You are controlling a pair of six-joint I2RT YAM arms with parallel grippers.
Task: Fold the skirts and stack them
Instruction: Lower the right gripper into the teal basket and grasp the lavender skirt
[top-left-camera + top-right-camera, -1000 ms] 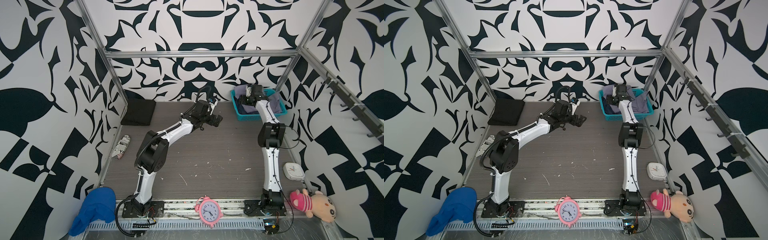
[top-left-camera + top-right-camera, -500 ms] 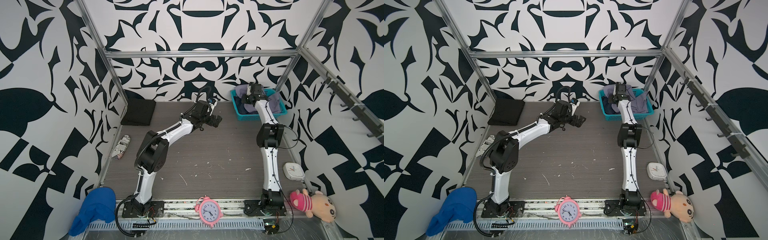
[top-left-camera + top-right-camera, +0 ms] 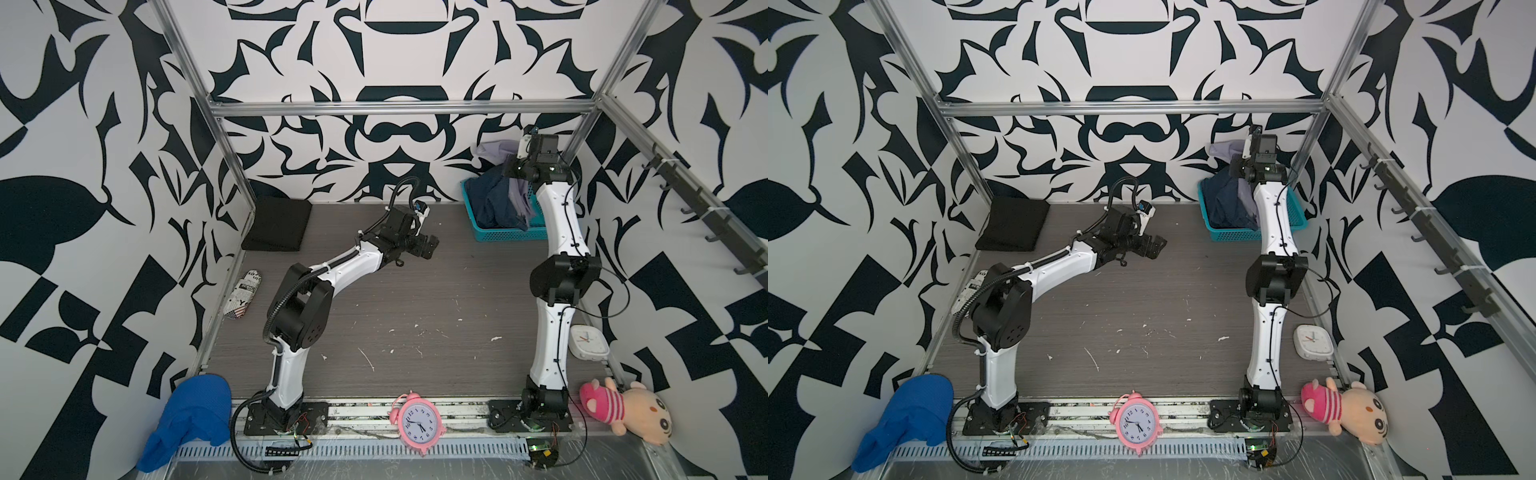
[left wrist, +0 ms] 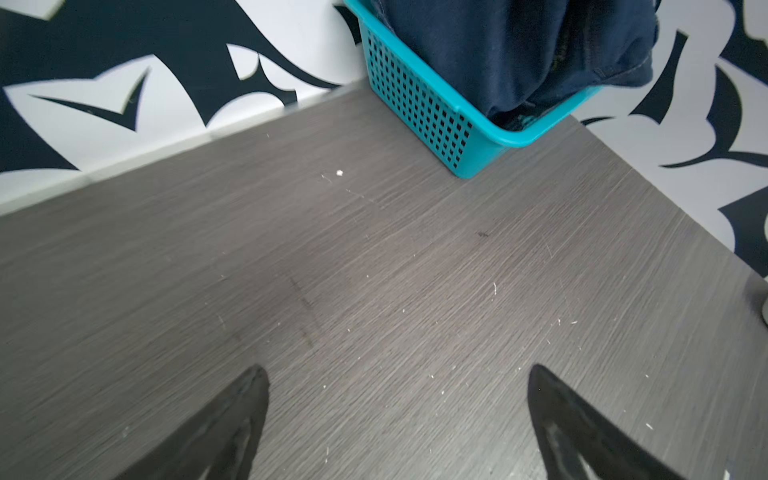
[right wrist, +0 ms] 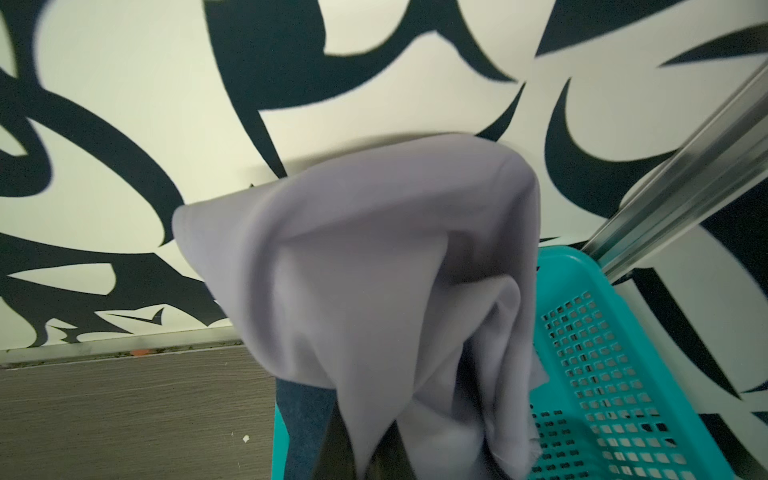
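A plain black skirt lies folded flat at the back left of the table. The dark blue denim skirt is bunched in the teal basket at the back right, and also shows in the left wrist view. My right gripper is raised above the basket and shut on the pale lavender-grey skirt, which hangs from it and hides most of its fingers. My left gripper hovers open over bare table left of the basket, with nothing between its fingertips.
A pink alarm clock stands at the front edge. A white clock and a plush toy lie front right. A bright blue cap sits front left, a printed pouch by the left wall. Metal frame posts flank the basket.
My right gripper has shut on the lavender-grey skirt and lifted it up out of the basket. The left arm has hardly moved.
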